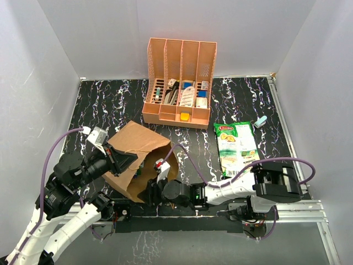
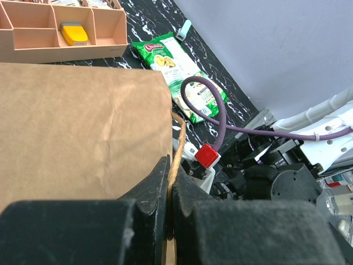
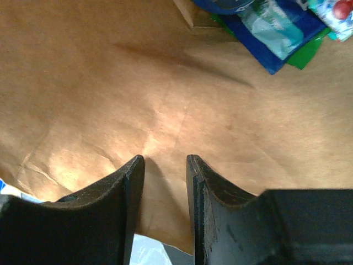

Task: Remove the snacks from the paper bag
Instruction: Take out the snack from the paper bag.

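The brown paper bag (image 1: 138, 144) lies on its side, mouth towards the near right. My left gripper (image 1: 128, 160) is shut on its twisted cord handle (image 2: 178, 144) at the mouth's rim, and the bag's side (image 2: 77, 121) fills much of the left half of the left wrist view. My right gripper (image 1: 153, 190) is inside the mouth. In the right wrist view it (image 3: 164, 161) is open over the bag's inner paper wall (image 3: 138, 83), with nothing between its tips. Blue (image 3: 270, 30), green (image 3: 306, 52) and red-printed (image 3: 337, 11) snack packets lie deeper in the bag. One green snack packet (image 1: 236, 147) lies flat on the table to the right and also shows in the left wrist view (image 2: 179, 69).
The orange organiser (image 1: 179, 55) with stationery stands at the back centre. A small teal item (image 1: 260, 121) lies near the right wall. The black marbled table (image 1: 110, 99) is walled on three sides. A pale glossy surface (image 3: 149, 251) shows low between my right fingers.
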Action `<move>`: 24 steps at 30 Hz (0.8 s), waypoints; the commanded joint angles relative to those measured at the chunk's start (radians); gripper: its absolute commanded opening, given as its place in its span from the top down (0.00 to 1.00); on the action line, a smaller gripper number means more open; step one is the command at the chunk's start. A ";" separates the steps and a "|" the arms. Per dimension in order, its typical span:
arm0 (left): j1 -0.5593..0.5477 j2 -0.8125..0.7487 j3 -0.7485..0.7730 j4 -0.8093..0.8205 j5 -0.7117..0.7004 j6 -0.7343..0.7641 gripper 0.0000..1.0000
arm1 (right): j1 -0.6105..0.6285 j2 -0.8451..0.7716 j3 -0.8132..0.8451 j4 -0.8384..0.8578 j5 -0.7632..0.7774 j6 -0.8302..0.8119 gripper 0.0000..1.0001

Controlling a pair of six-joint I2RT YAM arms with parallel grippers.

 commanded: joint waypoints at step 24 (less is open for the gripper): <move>-0.004 0.066 -0.091 0.272 -0.067 -0.097 1.00 | -0.151 0.148 0.237 0.060 0.591 0.075 0.38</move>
